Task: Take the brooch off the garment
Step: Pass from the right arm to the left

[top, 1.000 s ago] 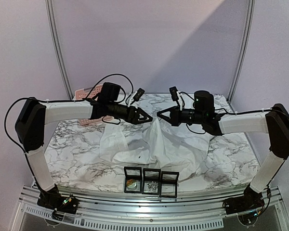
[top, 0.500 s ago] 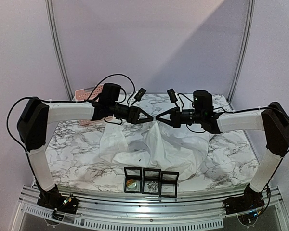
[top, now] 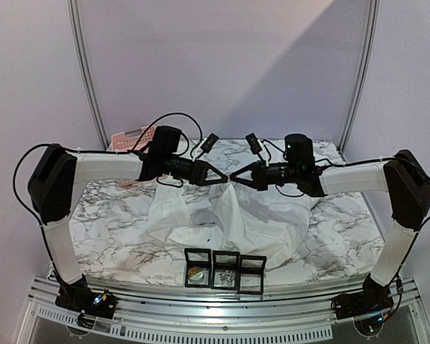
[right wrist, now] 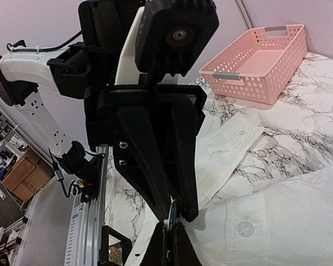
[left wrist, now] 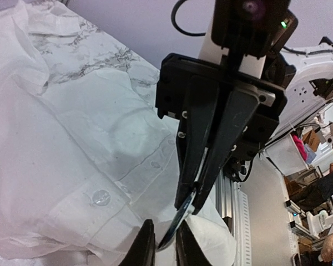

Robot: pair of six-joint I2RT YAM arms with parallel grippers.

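Right gripper (left wrist: 192,202) clamping brooch (left wrist: 178,220) above garment (left wrist: 72,138); left gripper (left wrist: 164,249) flanking it, grip unclear. Basket (right wrist: 250,83) sitting far-left; boxes (top: 226,270) lining near counter (top: 107,215) edge.

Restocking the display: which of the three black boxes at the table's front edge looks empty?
The rightmost box: only dark inside. The left box holds a round golden piece, the middle box silvery bits.

White garment (top: 251,222) spread out, mid tented up w/ brooch (left wrist: 180,217) (thin, dark) atop.
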